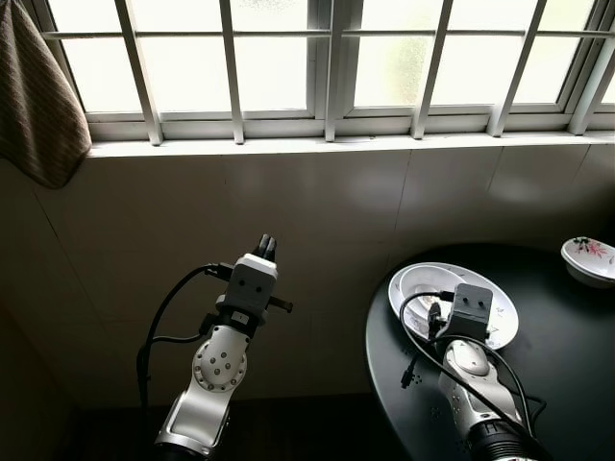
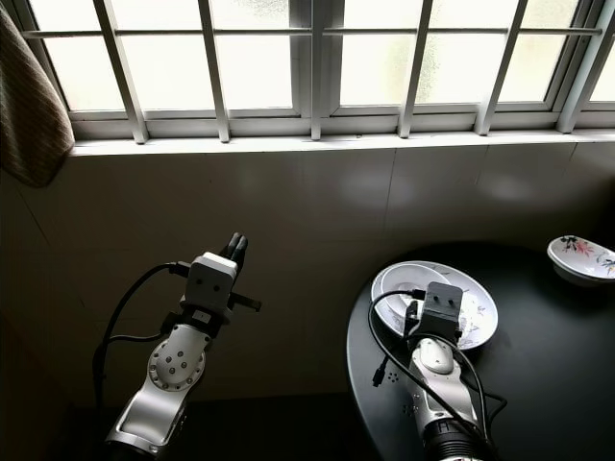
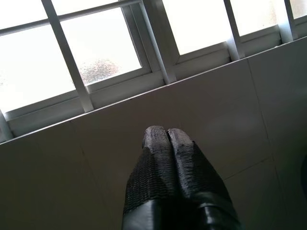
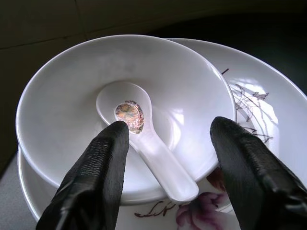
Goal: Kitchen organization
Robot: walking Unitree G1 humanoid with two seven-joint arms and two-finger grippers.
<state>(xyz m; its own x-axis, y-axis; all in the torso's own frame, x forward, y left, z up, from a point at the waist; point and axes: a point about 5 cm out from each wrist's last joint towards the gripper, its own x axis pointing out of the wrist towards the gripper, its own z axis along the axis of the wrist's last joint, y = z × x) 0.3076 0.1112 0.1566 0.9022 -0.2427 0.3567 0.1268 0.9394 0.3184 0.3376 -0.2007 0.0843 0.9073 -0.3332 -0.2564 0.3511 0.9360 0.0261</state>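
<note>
Round black counter [image 1: 567, 384] at the robot's right, its curved edge near the tiled wall [image 1: 327, 211] below a barred window [image 1: 317, 58]. One white bowl [image 4: 86, 81] sits in one flower-painted plate [image 4: 268, 100] near the counter's left edge; one white ceramic spoon [image 4: 153, 148] lies inside the bowl, its handle over the rim. The right pincer [image 4: 168, 143] hovers just above the bowl, fingers spread wide on either side of the spoon, holding nothing. A second small floral bowl [image 1: 588, 259] stands well apart at the far right. The left pincer [image 3: 167, 143], fingers pressed together and empty, points at the wall in open space off the counter. A brown cloth [image 1: 34, 106] hangs at upper left. No legible writing.
</note>
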